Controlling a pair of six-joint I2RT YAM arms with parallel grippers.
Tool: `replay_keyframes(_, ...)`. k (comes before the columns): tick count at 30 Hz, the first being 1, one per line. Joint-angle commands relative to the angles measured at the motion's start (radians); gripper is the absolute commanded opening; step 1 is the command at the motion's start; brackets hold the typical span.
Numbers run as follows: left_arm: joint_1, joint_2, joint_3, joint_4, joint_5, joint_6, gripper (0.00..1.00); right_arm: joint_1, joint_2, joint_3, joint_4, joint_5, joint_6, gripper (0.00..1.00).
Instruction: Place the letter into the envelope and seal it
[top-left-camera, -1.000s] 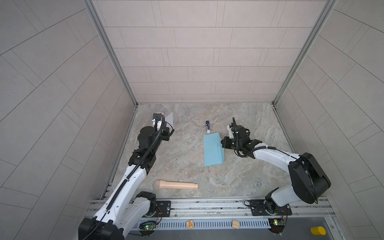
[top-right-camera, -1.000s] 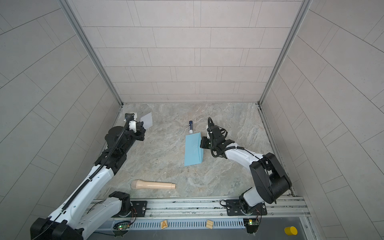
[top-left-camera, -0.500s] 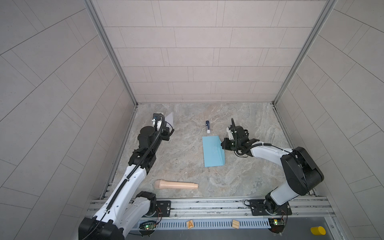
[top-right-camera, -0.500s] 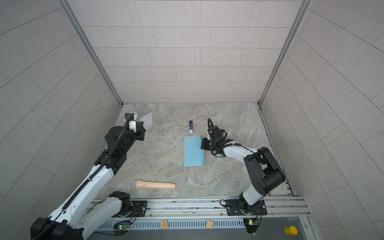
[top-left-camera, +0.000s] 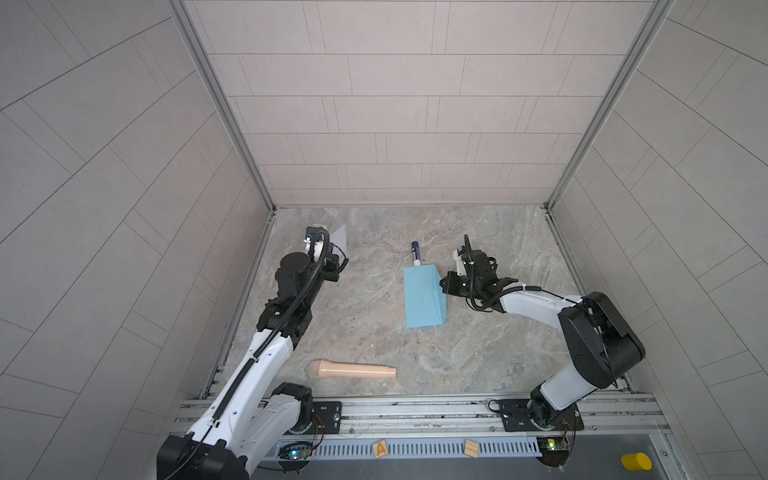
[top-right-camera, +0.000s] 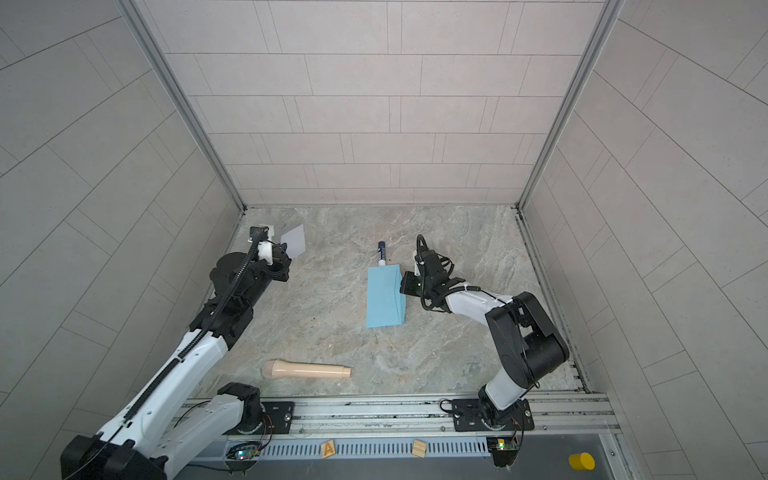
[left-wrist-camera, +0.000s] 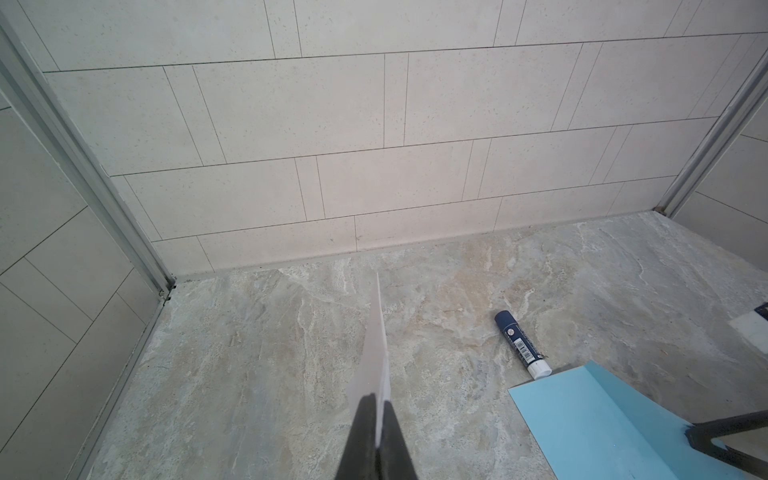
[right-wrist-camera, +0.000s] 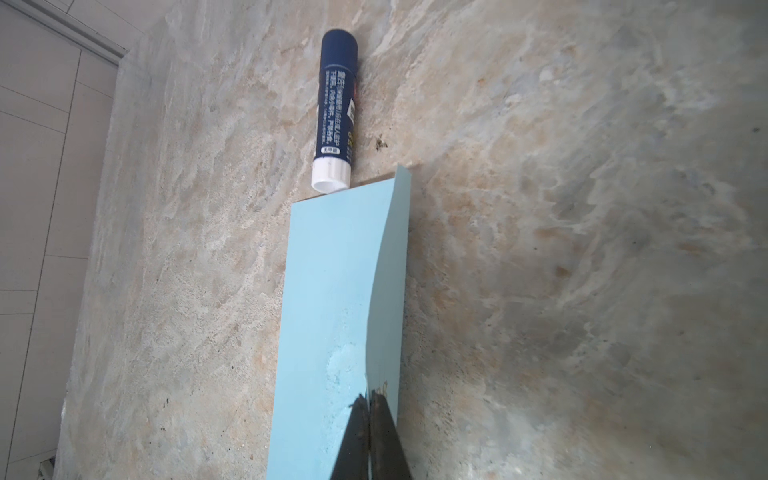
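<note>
While holding the letter (left-wrist-camera: 376, 345) clamped edge-on in the left gripper (left-wrist-camera: 378, 399), raised above the worktop (top-left-camera: 365, 324) near the far left corner, treat insertion as the step in hand: not yet begun, with the sheet well apart from the envelope (top-left-camera: 419, 303).

Note right gripper (right-wrist-camera: 369, 395): pinched together on the pointed tip of the envelope flap (right-wrist-camera: 390, 270), holding that flap raised off the body. Note envelope body: flat at the centre of the worktop, far end touching or just beside the white end of the glue stick (right-wrist-camera: 334, 108); cannot tell which.

Next move, as judged:
1. Carry the letter across toward the envelope's open long side.
2. Lower and level the sheet, then align its leading edge with the pocket mouth under the raised flap.
3. Slide in squarely; expect a thin sheet to buckle if fed at an angle.
4. Keep the flap pinched and high throughout. Leave gluing and sealing until afterwards.

Compared with one second earlier: left arm and letter unchanged; envelope shifted slightly left and toward the far side, still beside the glue stick; right arm elbow drawn in toward the centre, gripper remaining on the flap.
</note>
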Motion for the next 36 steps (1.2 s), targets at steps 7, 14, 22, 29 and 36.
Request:
replay_keyframes(7, 0.008, -0.006, -0.002, 0.020, 0.008, -0.004, 0.00, -0.006, 0.028, -0.011, 0.011, 0.016, 0.018, 0.11)
replay_keyframes(14, 0.008, -0.004, -0.001, 0.019, 0.008, -0.006, 0.00, -0.006, 0.016, -0.011, -0.009, 0.025, 0.004, 0.25)
replay_keyframes(22, 0.006, 0.008, 0.006, 0.058, 0.006, -0.133, 0.00, -0.017, -0.076, 0.005, -0.085, 0.048, -0.038, 0.47)
replay_keyframes(29, 0.008, 0.057, 0.084, 0.045, 0.052, -0.646, 0.00, -0.018, -0.301, 0.013, -0.094, 0.048, -0.061, 0.61)
replay_keyframes(36, 0.007, 0.076, 0.009, 0.262, 0.191, -1.107, 0.00, -0.001, -0.451, -0.041, 0.156, 0.034, 0.177, 0.71)
